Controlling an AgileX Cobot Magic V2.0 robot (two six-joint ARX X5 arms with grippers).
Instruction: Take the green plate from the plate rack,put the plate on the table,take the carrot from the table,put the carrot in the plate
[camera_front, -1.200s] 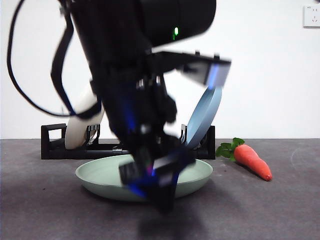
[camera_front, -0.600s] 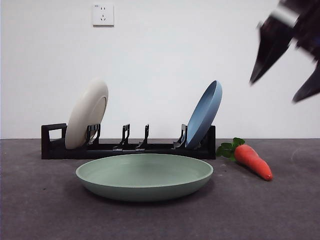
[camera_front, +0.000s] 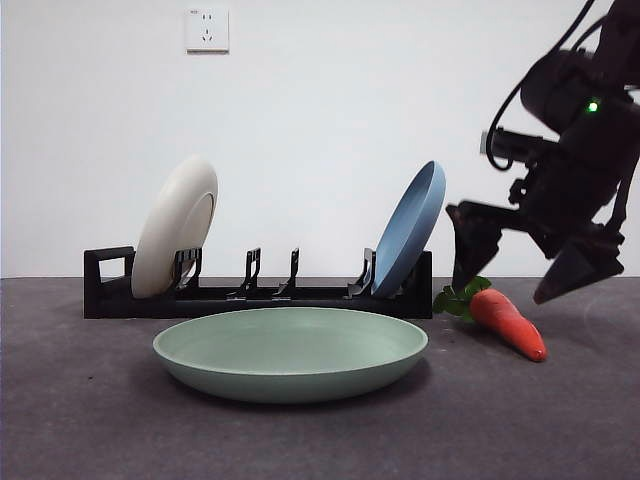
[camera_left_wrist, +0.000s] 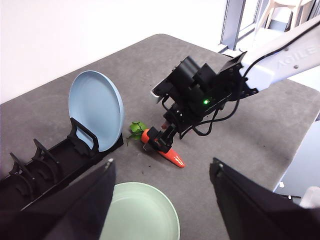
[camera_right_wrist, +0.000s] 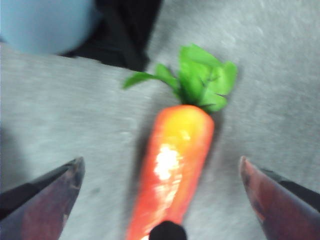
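Hovering just above the carrot (camera_front: 508, 322), the right gripper (camera_front: 520, 275) has its jaws spread wide, one tip each side, nothing pinched. Carrot lies on the table (camera_front: 90, 420), beside the plate rack (camera_front: 255, 296) end w/ the blue plate (camera_front: 410, 228). Green plate (camera_front: 290, 352) sits flat in front of rack. Step in hand: carrot pickup. Next: lower, close on body. Left gripper (camera_left_wrist: 162, 172) waits, jaws apart, empty.

Pale sage green plate (camera_front: 290, 353) lay flat, right side up, on the dark grey table (camera_front: 90, 410), just before the long black plate rack (camera_front: 260, 295). Orange-red carrot (camera_front: 507, 323) rested on the table beside the rack's end, leaves toward it.
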